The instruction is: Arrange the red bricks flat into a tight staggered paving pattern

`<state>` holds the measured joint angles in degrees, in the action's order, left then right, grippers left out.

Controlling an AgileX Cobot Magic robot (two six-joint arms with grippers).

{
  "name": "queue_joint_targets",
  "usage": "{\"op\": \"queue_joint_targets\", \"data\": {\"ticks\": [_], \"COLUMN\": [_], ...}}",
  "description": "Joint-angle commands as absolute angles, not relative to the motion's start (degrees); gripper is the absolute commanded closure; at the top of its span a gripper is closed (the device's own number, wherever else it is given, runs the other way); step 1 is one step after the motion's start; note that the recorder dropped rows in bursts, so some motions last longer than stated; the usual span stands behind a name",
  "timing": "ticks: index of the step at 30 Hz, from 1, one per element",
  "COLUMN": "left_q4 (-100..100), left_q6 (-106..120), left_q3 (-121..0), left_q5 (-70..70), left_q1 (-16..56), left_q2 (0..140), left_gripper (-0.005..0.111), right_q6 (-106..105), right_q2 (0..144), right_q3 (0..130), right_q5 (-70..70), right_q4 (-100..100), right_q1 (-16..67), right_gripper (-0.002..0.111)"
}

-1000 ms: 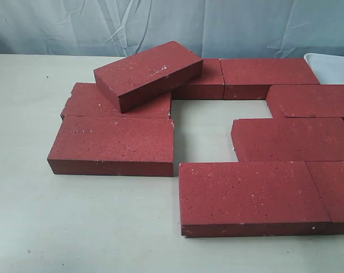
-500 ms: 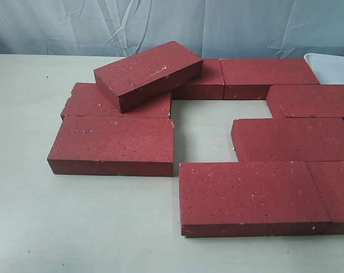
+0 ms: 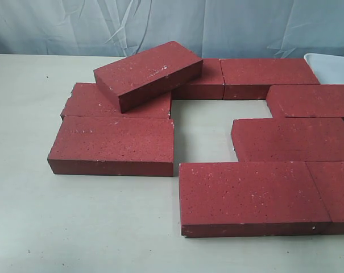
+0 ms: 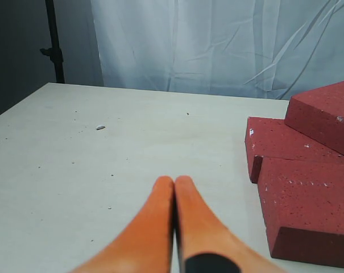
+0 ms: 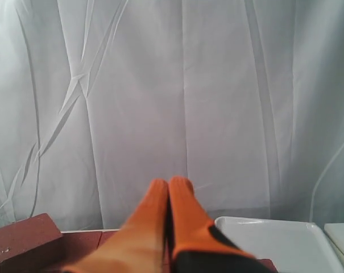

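Note:
Several red bricks lie flat on the pale table (image 3: 58,227), ringing a bare gap (image 3: 211,128). One red brick (image 3: 149,73) rests tilted on top of a flat one (image 3: 86,101) and the back row (image 3: 203,85). More flat bricks sit at front left (image 3: 112,143), front middle (image 3: 248,193) and right (image 3: 291,137). Neither gripper shows in the exterior view. My left gripper (image 4: 174,181) is shut and empty above bare table, left of the front-left brick (image 4: 308,205). The right gripper (image 5: 170,183) is shut and empty, raised and facing the curtain, with brick edges (image 5: 24,239) below it.
A white tray (image 3: 331,67) stands at the back right beside the bricks and shows as the tray (image 5: 274,242) in the right wrist view. A pale blue curtain (image 3: 172,23) backs the table. A dark stand (image 4: 53,40) rises beyond the table's far left corner.

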<state>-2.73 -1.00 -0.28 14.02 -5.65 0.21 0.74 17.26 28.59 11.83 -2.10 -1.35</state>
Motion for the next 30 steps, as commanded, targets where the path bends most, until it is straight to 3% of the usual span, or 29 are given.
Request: {"op": "queue_joint_targets", "data": {"ticks": [1, 11, 19, 30], "left_q4": [-2.73, -2.73, -2.73, -1.55], "left_q6": [-1.09, -1.09, -1.09, -1.09], "left_q3": [0.0, 0.0, 0.0, 0.0], "left_q5": [13.2, 13.2, 13.2, 12.58], "left_q1": [-5.74, -5.74, -5.74, -5.74], "left_q2": [0.0, 0.0, 0.0, 0.0], "left_gripper": [0.107, 0.107, 0.107, 0.107], "right_q6": [0.45, 0.45, 0.45, 0.0], "right_q2": [17.5, 22.45, 34.03, 46.91], "right_q3": [28.93, 29.15, 36.1, 37.88], "right_q5": [13.57, 14.94, 23.72, 25.12], "right_q4": [-1.65, -0.54, -0.72, -6.72], "right_q1": [-1.2, -1.2, -1.2, -1.2], "right_gripper": [0.108, 0.108, 0.108, 0.108]}}
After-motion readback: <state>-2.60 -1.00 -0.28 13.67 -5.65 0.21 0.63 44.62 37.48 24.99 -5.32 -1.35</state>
